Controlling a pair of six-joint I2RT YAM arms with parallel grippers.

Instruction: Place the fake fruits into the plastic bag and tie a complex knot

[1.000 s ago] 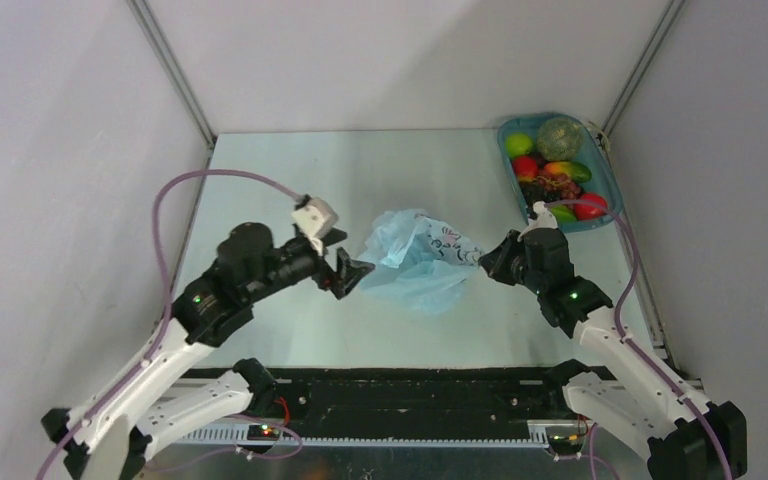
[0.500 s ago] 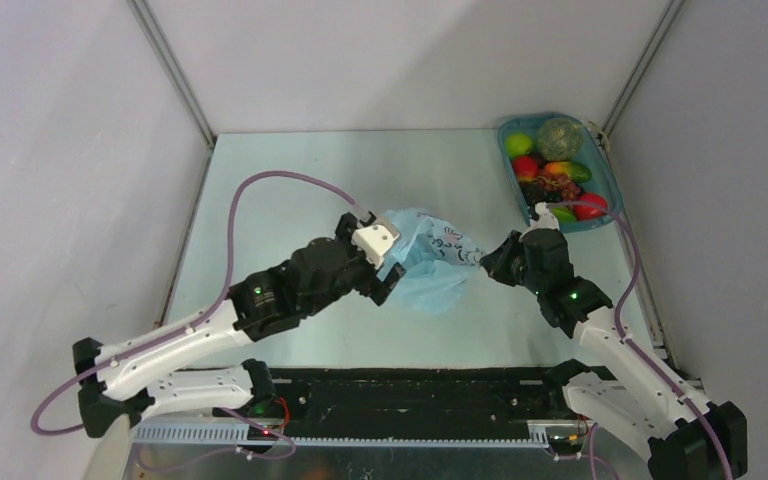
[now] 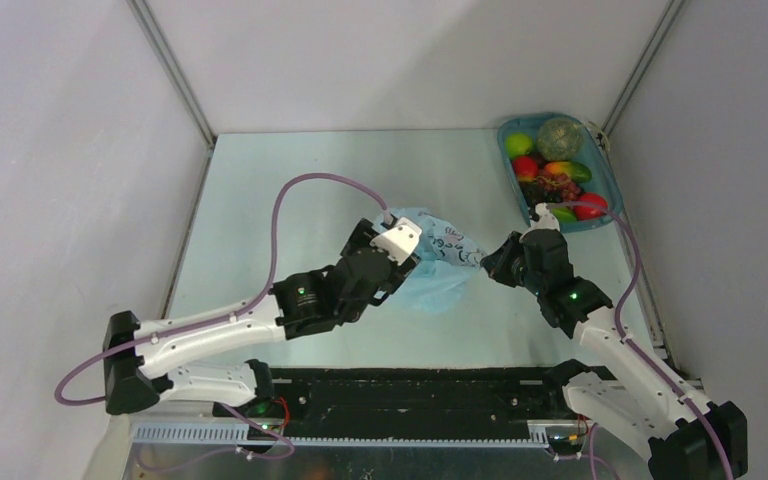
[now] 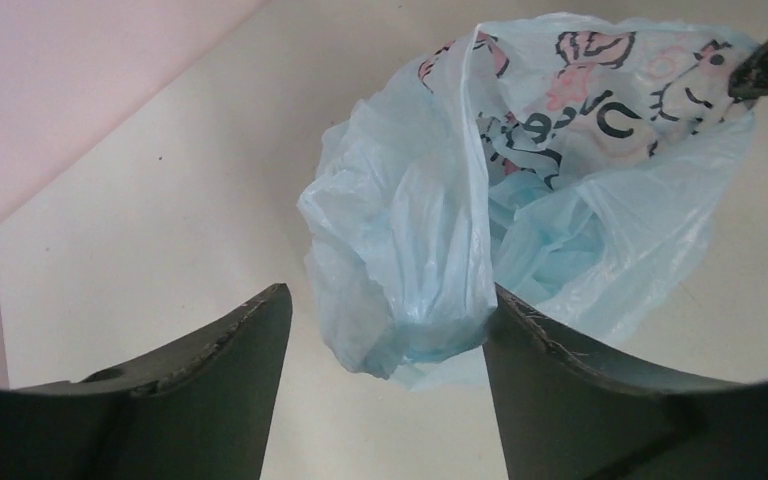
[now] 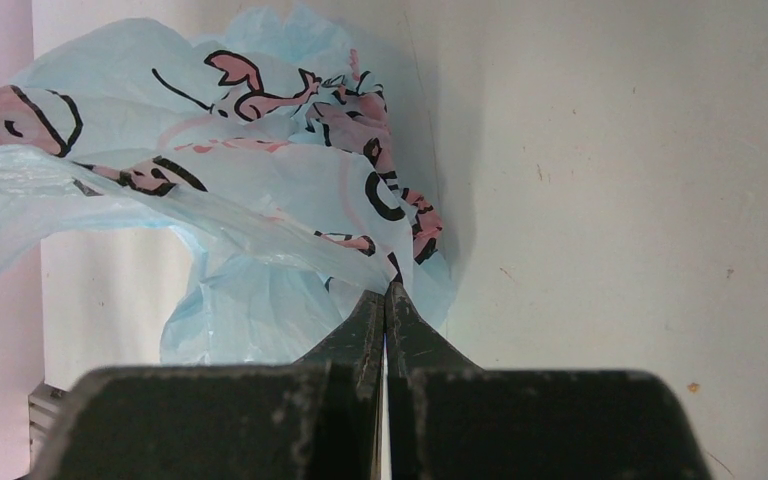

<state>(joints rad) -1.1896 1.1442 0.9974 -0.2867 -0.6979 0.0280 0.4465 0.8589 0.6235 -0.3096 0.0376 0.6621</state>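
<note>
Newly arrived at the plastic bag (image 4: 580, 200), the left gripper (image 4: 388, 295) straddles a fold with wide jaws while the right gripper (image 5: 385, 297) pinches its edge, likely to open it.

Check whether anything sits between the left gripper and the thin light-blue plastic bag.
Nothing visible does. The left gripper is open, its fingers flanking a bunched fold of the thin light-blue plastic bag. The right gripper is shut on the bag's opposite side.
</note>
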